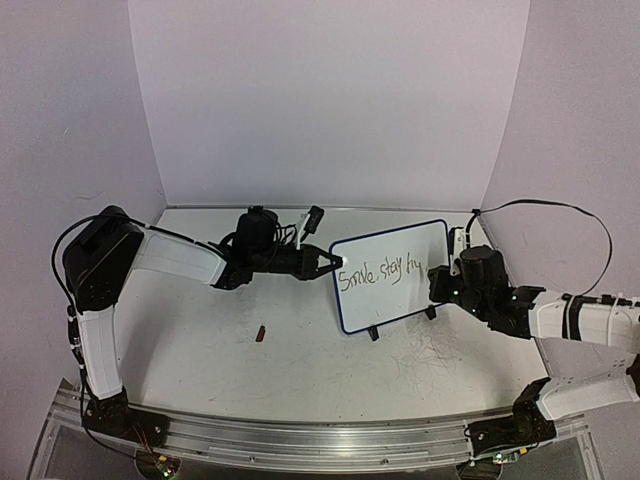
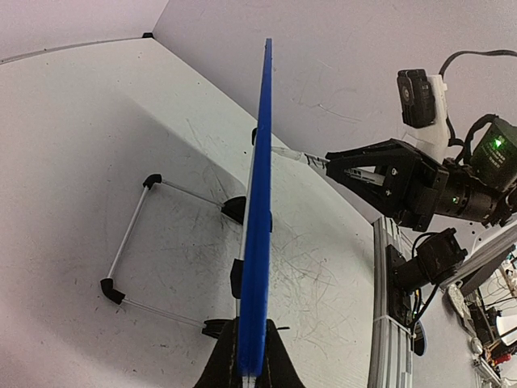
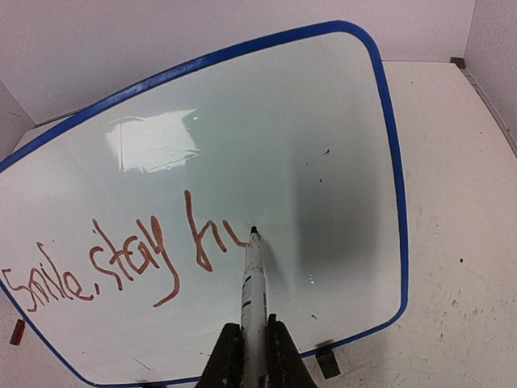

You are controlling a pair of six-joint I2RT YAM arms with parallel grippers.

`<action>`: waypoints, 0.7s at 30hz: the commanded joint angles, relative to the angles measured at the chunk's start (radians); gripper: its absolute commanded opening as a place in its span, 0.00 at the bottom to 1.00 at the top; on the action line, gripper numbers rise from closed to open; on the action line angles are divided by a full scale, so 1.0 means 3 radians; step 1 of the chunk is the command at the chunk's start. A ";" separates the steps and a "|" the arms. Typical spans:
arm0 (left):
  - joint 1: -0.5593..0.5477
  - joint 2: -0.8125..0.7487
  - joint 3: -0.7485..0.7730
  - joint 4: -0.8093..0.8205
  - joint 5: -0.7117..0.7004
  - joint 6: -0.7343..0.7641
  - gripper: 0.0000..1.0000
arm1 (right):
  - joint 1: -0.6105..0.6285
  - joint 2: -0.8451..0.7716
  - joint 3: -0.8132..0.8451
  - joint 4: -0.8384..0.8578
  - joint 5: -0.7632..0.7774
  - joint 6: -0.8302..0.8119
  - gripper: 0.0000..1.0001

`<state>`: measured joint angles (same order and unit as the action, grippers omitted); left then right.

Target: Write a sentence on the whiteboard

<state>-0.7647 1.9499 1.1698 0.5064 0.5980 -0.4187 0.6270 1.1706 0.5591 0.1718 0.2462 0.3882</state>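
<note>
The whiteboard [image 1: 400, 248], white with a blue frame, stands tilted on the table on its wire stand [image 2: 133, 234]. My left gripper [image 1: 335, 262] is shut on its left edge; in the left wrist view the blue edge [image 2: 258, 202] runs up from between the jaws [image 2: 250, 368]. The sentence [image 3: 121, 263] is in reddish-brown and reads "Smile, stay" plus a few strokes of another word. My right gripper [image 3: 254, 356] is shut on a white marker [image 3: 254, 283]. The marker's dark tip touches the board at the end of the last stroke.
A small red piece [image 1: 261, 333], perhaps a cap, lies on the table in front of the board's left side. Old marker scribbles [image 1: 430, 355] stain the table. Purple walls close in the back and both sides. A metal rail [image 1: 320, 440] runs along the near edge.
</note>
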 commanded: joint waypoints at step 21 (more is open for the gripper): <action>0.0018 -0.0128 -0.0030 -0.0113 0.0014 0.0005 0.00 | -0.0017 -0.0028 0.0015 0.0073 -0.0192 -0.0091 0.00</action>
<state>-0.7647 1.9499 1.1698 0.5061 0.5986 -0.4187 0.6261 1.1751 0.5617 0.1936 0.2127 0.3641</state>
